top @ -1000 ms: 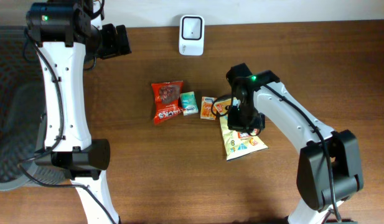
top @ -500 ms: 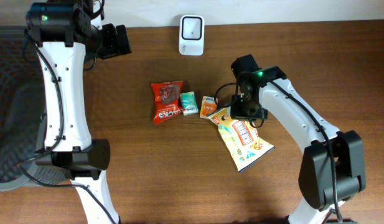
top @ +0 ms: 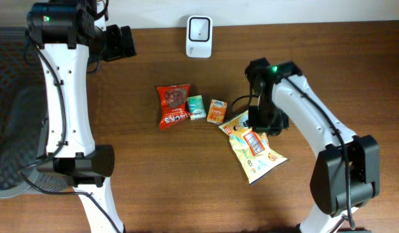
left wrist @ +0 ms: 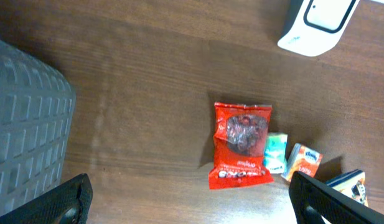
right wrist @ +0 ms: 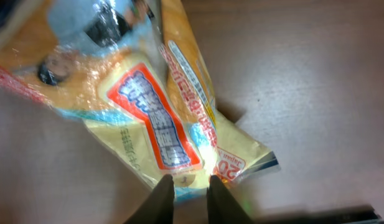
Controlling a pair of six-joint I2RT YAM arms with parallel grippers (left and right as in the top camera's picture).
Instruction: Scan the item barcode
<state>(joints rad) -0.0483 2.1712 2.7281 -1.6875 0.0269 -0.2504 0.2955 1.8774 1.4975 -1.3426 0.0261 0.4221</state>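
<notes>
The item, a yellow snack bag (top: 254, 147) with a red and blue label, lies flat on the brown table right of centre. My right gripper (top: 262, 123) hovers over its upper end. In the right wrist view the bag (right wrist: 148, 106) fills the upper left, and the right gripper (right wrist: 190, 190) has its jaws a little apart, one on each side of the bag's sealed edge. The white barcode scanner (top: 199, 35) stands at the table's far edge. My left gripper (left wrist: 198, 202) is wide open and empty, raised at the far left.
A red snack bag (top: 174, 105), a small teal packet (top: 196, 107) and a small orange packet (top: 216, 111) lie in a row left of the yellow bag. A grey plastic basket (top: 11, 129) stands at the table's left side.
The right arm has turned the yellow bag. Its jaws have parted slightly. The left arm has not moved.
</notes>
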